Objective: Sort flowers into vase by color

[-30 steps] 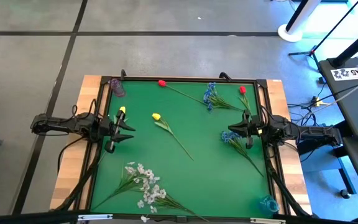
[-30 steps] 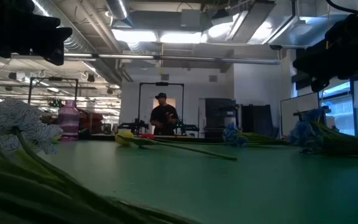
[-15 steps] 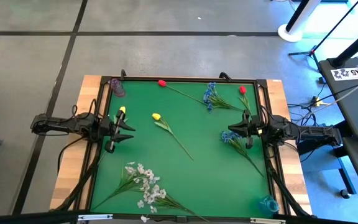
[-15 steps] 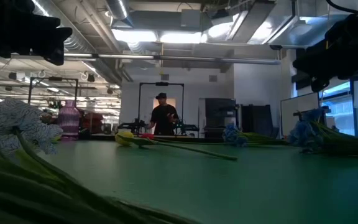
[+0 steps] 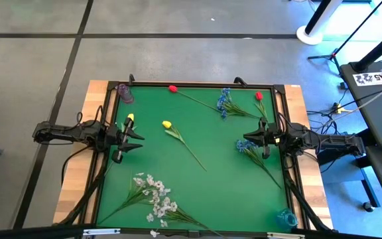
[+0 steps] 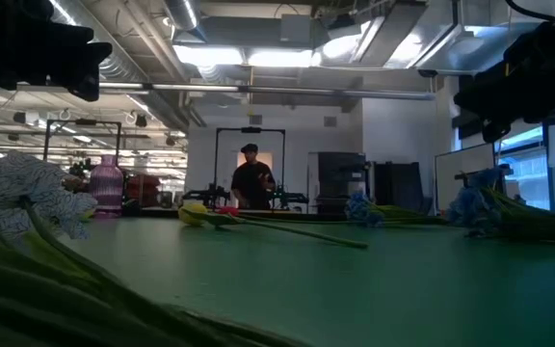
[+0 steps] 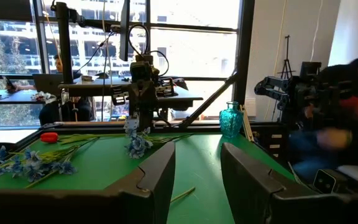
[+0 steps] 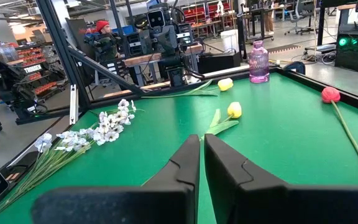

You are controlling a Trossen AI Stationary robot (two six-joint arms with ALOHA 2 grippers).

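Observation:
Flowers lie flat on the green mat [image 5: 197,186]. There are two red tulips [image 5: 173,88] [image 5: 258,95], two yellow tulips [image 5: 166,124] [image 5: 130,118], two blue sprigs [image 5: 225,101] [image 5: 247,147] and two white sprays [image 5: 152,196]. A purple vase [image 5: 125,93] stands at the far left corner and a teal vase [image 5: 286,217] at the near right corner. At the mat's left edge my left gripper [image 5: 140,141] hovers open beside the nearer yellow tulip, with nothing between its fingers [image 7: 160,174]. My right gripper [image 5: 245,140] is shut at the right edge, above a blue sprig.
A dark frame [image 5: 197,84] borders the mat, with wooden table strips [image 5: 78,179] outside it. Both arms reach in level from the left and right sides. A person [image 6: 251,178] stands in the room beyond the far edge. The mat's middle holds only the yellow tulip's stalk [image 5: 191,154].

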